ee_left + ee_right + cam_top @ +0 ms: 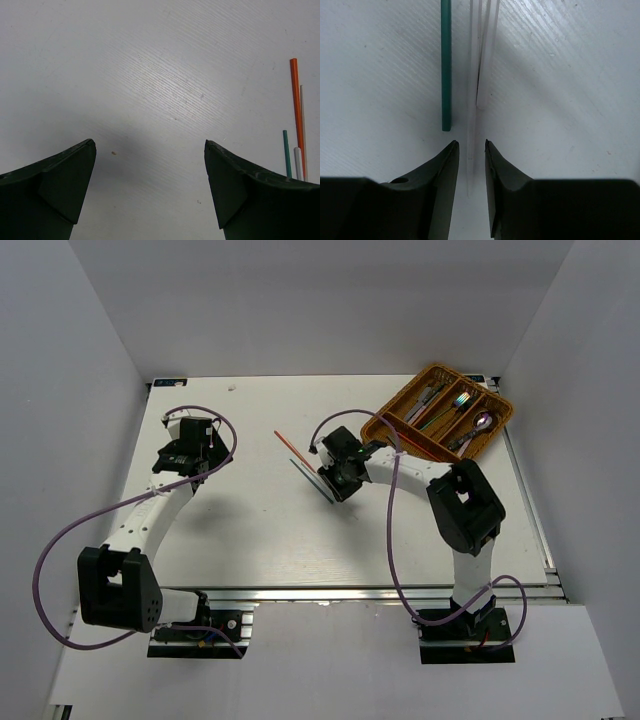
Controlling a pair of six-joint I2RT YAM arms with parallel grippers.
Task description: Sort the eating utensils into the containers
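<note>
Green chopstick [446,65] and white chopstick [472,100] lie side by side mid-table [250,530], with an orange chopstick [291,446] just off toward 10 o'clock. The right end effector [471,142] is narrowed around the white one, with slim gaps on both sides. The tray [400,397] sits at 1 o'clock with cutlery [462,398] inside. The left end effector [149,141] is spread wide at 9 o'clock, holding nothing.

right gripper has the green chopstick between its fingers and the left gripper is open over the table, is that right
Not the green one. The right wrist view shows a pale translucent chopstick running between the fingers of the right gripper; the green chopstick lies beside it, outside them. The left gripper is open over the table, as you say.
</note>
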